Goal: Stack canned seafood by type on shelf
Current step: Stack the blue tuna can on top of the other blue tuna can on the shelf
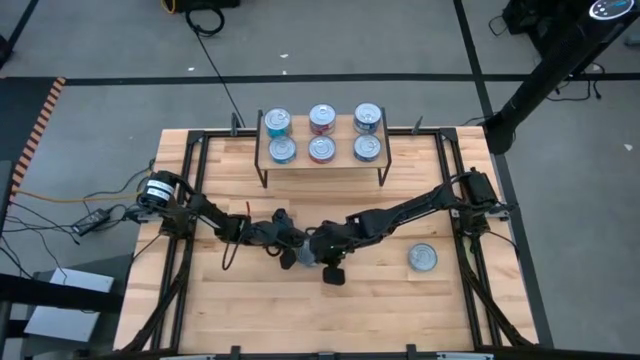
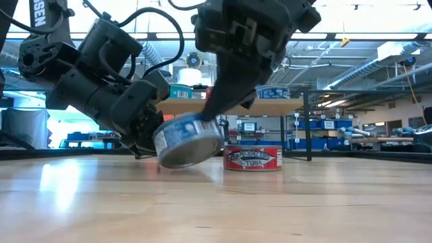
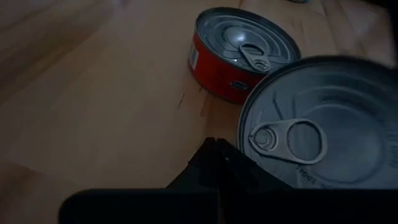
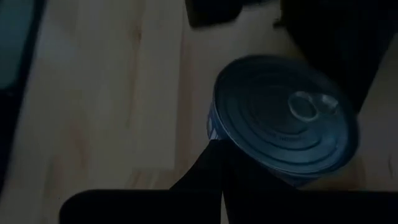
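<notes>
Up close, we have both grippers meeting at mid-table around one tilted blue can (image 2: 187, 139). Our left gripper (image 2: 145, 128) and right gripper (image 2: 216, 101) both have their fingers pressed together, touching the can's sides rather than clasping it. It rests on its edge, its short axis leaning, the pull-tab face turned toward our left wrist. Just behind sits a red can (image 2: 252, 158), and another can (image 1: 423, 258) lies off to the right. Farthest off, the shelf (image 1: 322, 167) already carries six cans; we judge three remain.
</notes>
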Robot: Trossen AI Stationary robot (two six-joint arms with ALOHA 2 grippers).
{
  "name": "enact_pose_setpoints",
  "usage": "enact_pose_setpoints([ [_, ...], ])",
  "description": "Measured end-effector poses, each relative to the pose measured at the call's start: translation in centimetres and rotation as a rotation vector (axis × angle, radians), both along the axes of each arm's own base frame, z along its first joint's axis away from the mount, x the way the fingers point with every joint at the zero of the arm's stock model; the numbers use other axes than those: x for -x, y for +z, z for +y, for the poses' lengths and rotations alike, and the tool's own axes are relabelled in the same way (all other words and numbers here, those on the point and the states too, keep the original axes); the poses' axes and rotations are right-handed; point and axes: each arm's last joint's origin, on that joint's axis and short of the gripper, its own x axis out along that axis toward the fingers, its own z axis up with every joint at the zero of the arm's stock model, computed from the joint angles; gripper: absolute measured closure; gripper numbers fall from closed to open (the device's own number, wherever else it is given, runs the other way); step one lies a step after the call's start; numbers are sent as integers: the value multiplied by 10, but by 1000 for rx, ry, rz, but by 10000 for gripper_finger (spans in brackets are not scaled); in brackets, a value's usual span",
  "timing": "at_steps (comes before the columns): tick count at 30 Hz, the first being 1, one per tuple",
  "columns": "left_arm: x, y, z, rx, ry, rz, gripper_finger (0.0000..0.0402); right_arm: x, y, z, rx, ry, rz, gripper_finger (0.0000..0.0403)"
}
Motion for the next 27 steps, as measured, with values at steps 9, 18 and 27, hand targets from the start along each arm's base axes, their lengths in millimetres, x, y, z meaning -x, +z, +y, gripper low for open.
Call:
enact_pose_setpoints([
  [9, 0, 0, -1, 11, -20, 2, 401, -9, 8, -1, -57, -27, -102, 396],
  [18, -2, 2, -4, 56, -104, -16, 401, -13, 11, -10, -53, -87, -145, 396],
  [27, -1, 2, -5, 42, -130, -5, 401, -15, 11, -16, -62, -113, -148, 396],
])
